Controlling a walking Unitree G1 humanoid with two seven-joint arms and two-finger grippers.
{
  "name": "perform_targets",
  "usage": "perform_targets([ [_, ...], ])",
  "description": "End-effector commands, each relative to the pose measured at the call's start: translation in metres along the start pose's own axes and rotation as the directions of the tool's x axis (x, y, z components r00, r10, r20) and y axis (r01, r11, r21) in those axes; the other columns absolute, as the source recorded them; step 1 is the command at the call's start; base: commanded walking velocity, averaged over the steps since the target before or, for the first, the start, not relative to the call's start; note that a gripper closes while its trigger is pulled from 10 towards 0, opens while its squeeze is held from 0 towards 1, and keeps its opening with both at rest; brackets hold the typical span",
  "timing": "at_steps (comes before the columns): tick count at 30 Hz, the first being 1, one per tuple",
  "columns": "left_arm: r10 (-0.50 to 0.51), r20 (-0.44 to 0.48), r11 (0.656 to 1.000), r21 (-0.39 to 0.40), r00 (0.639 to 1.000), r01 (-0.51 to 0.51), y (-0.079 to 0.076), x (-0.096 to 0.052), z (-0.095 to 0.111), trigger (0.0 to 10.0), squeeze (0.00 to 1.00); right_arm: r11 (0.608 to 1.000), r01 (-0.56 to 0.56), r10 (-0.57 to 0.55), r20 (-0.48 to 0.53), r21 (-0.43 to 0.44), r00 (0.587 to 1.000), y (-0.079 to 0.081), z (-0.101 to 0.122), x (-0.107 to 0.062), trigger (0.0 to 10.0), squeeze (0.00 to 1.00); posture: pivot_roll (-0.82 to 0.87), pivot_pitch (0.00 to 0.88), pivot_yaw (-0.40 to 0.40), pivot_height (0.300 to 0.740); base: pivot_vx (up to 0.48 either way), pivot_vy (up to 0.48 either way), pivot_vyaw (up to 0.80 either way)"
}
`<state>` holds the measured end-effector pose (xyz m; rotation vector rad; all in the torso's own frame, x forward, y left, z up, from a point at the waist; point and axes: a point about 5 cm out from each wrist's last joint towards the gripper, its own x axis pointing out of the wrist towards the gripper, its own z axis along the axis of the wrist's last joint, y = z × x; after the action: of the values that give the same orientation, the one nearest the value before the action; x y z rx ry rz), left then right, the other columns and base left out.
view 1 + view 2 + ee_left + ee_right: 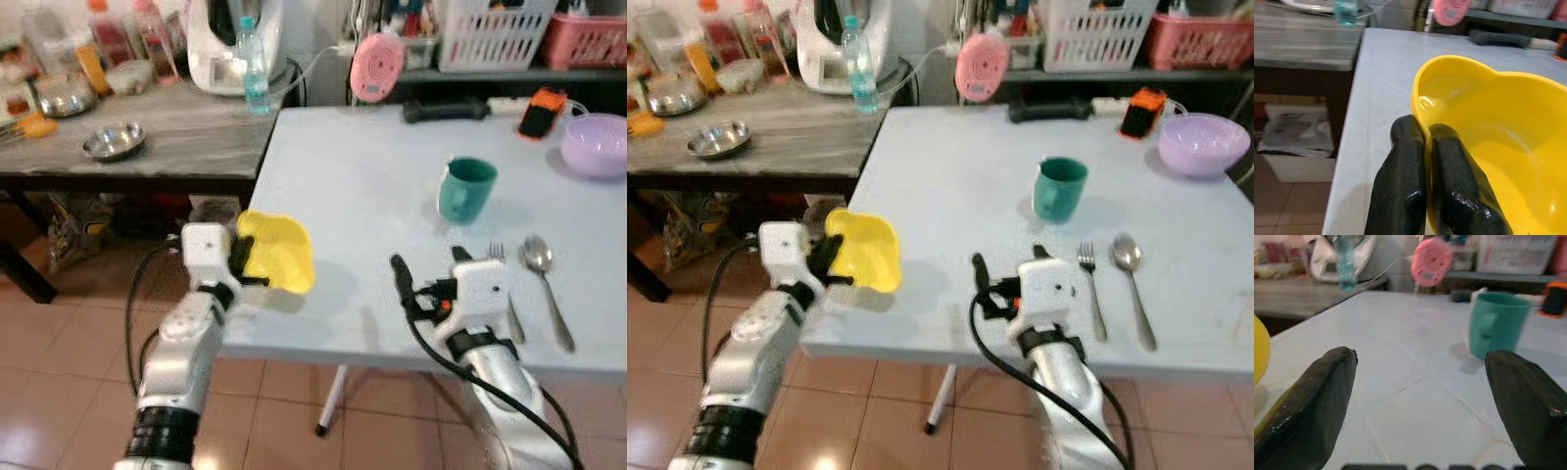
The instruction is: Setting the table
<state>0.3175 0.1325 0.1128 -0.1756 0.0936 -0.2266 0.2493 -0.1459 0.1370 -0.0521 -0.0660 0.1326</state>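
Two end effectors up: left end effector (247,262) pinching yellow bowl (279,252) rim at desk (353,186) edge, nine o'clock; right end effector (1425,396) spread, empty. Risk: thin rim pinch slips, bowl tips off edge.

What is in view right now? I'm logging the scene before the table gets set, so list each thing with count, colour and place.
Table: one, pale blue, in front of the robot.
Bowl: one, yellow, at the table's near left edge, pinched by its rim.
Mug: one, teal, mid-table.
Fork: one, silver, right of centre.
Spoon: one, silver, right of the fork.
Purple bowl: one, far right.
Side table: one, grey wood, left, with a steel dish and a water bottle.
Left gripper: shut on the bowl's rim.
Right gripper: open, above the table's near edge.
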Motion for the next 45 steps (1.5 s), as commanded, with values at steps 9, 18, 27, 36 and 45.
perform_targets([
  [9, 0.017, 0.016, 1.0, 0.023, 1.0, -0.017, 0.0086, 0.0022, 0.0079, 10.0, 0.0, 1.0, -0.01, 0.01, 0.022, 0.012, 1.0, 0.0056, 0.0044, 0.0024, 10.0, 0.0, -0.12, 0.0, 0.093, 0.74, 0.0, 0.404, -0.54],
  [18, 0.015, 0.02, 1.0, 0.022, 1.0, -0.015, 0.0067, 0.0043, 0.0086, 10.0, 0.0, 1.0, -0.007, 0.007, 0.026, 0.013, 1.0, 0.0059, 0.0046, 0.0028, 10.0, 0.0, -0.12, 0.0, 0.093, 0.74, 0.0, 0.472, -0.62],
  [27, 0.016, 0.023, 1.0, 0.018, 1.0, -0.016, 0.0035, 0.0061, 0.0085, 10.0, 0.0, 1.0, -0.006, 0.006, 0.029, 0.009, 1.0, 0.005, 0.0052, 0.0033, 10.0, 0.0, -0.12, 0.0, 0.093, 0.74, 0.0, 0.48, -0.54],
  [36, 0.019, 0.027, 1.0, 0.015, 0.999, -0.02, 0.0017, 0.009, 0.0093, 10.0, 0.0, 1.0, -0.011, 0.012, 0.039, -0.012, 0.999, 0.0052, 0.0069, 0.0041, 10.0, 0.0, -0.12, 0.0, 0.094, 0.74, 0.0, 0.48, -0.14],
  [45, 0.021, 0.03, 1.0, 0.017, 0.999, -0.021, 0.0011, 0.0099, 0.0095, 10.0, 0.0, 1.0, -0.012, 0.013, 0.041, -0.021, 0.999, 0.0065, 0.0068, 0.0039, 10.0, 0.0, -0.12, 0.0, 0.096, 0.74, 0.0, 0.48, 0.29],
])
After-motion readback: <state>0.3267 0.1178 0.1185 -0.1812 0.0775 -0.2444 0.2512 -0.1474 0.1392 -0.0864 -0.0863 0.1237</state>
